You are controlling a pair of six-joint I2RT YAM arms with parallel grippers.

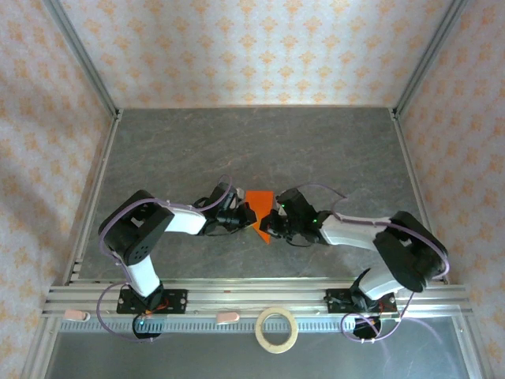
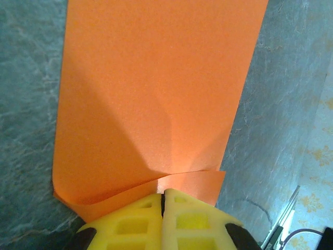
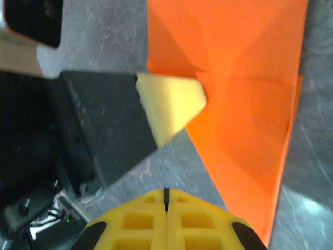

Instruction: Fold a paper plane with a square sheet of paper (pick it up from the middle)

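Observation:
The orange paper (image 1: 261, 207) lies folded on the grey table (image 1: 237, 142), between the two arms. In the left wrist view the orange paper (image 2: 156, 94) is a long flat strip with a loose flap curling up at its near end. My left gripper (image 2: 162, 194) is shut, its yellow tips pinching that flap's edge between them. In the right wrist view diagonal creases cross the paper (image 3: 244, 78), and the left gripper's fingertip (image 3: 171, 104) touches its left edge. My right gripper (image 3: 166, 191) is shut over bare table, just left of the paper's slanted edge.
A pale tape ring (image 1: 277, 329) lies on the near shelf in front of the arm bases. Metal rails (image 1: 252, 296) run along the near edge and both sides of the table. Patterned walls enclose the back and sides.

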